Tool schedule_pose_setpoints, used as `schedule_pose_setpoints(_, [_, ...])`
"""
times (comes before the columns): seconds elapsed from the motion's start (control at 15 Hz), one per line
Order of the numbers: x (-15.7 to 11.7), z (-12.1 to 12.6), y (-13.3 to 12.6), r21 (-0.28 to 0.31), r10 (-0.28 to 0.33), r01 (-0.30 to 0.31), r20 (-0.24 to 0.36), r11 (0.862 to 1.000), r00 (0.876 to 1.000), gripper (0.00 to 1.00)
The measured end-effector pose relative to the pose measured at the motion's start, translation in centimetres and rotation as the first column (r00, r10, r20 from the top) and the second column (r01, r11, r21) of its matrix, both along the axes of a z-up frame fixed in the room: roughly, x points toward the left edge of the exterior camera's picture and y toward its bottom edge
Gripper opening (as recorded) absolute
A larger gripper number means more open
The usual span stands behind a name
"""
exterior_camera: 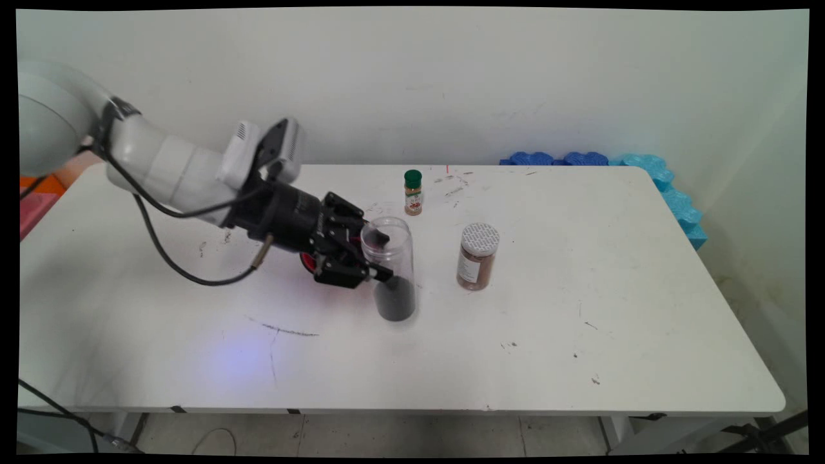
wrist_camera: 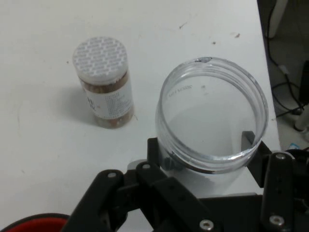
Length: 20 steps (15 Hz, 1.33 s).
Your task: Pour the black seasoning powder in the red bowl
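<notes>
While tool [exterior_camera: 379, 256] pinches clear open jar [exterior_camera: 388, 267], white-lidded spice jar [exterior_camera: 477, 256] stands near, green-capped bottle [exterior_camera: 412, 192] behind.

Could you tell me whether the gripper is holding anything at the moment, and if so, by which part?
Yes: the gripper is shut on the clear open jar, its fingers clamping opposite sides of the wall just below the rim.

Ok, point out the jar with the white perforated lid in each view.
Main view: the white-lidded jar stands right of centre, right of the clear jar.
Hand view: the same jar is upper left.
Shared landmark: the open clear jar, with the gripper around it.
</notes>
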<state>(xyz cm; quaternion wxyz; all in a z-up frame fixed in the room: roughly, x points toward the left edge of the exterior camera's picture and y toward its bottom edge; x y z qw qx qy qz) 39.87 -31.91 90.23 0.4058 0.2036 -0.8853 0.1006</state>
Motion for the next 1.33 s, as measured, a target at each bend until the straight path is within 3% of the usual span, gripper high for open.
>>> schedule_pose_setpoints(0.73, [4.0,6.1,0.9,-0.049,-0.062,0.06,-0.039,0.997,0.997,0.0])
schedule_pose_setpoints(1.33, [6.0,8.6,0.8,-0.066,-0.106,0.103,-0.045,0.992,0.993,0.0])
